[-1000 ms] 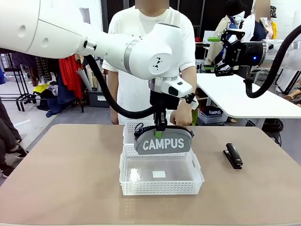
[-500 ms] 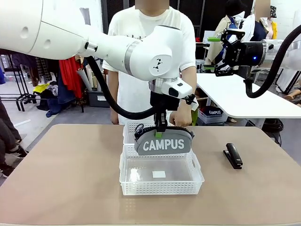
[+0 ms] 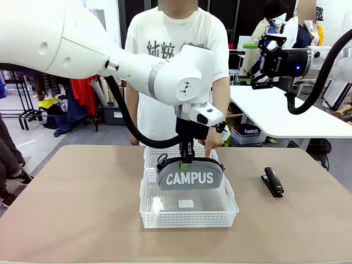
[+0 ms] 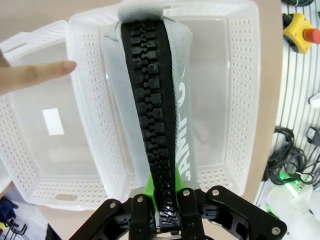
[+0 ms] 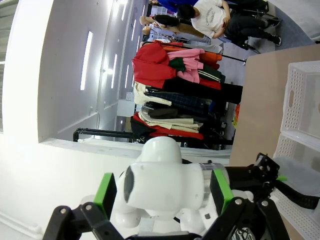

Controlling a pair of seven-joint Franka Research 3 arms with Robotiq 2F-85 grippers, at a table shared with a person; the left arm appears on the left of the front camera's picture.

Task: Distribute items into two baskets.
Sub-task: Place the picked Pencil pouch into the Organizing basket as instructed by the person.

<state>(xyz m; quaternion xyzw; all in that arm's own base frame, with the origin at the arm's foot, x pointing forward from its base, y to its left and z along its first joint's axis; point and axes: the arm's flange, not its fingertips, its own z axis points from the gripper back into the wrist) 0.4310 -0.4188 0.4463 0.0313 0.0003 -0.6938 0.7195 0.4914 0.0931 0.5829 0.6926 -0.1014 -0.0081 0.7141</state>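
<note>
My left gripper (image 3: 185,164) is shut on the black zipper edge of the grey "CAMPUS" pouch (image 3: 190,176). The pouch hangs upright, its lower part just above the near white lattice basket (image 3: 165,220). In the left wrist view the pouch (image 4: 155,95) hangs from my left gripper (image 4: 167,210) over the right-hand basket (image 4: 250,100). A person's finger (image 4: 35,76) reaches over the other basket (image 4: 30,165). The far basket (image 3: 149,157) sits right behind the near one. The black stapler (image 3: 273,181) lies on the table to the right. My right gripper (image 3: 257,61) is raised high at the right, open and holding nothing.
A person in a white T-shirt stands at the far edge, one hand (image 3: 214,144) at the far basket. The tan table (image 3: 82,209) has free room left and right of the baskets. In the right wrist view, my open right gripper (image 5: 162,192) frames the left arm, with baskets (image 5: 300,100) at the right edge.
My left arm has come down a little, lowering the pouch toward the near basket. The right arm and the stapler have not moved.
</note>
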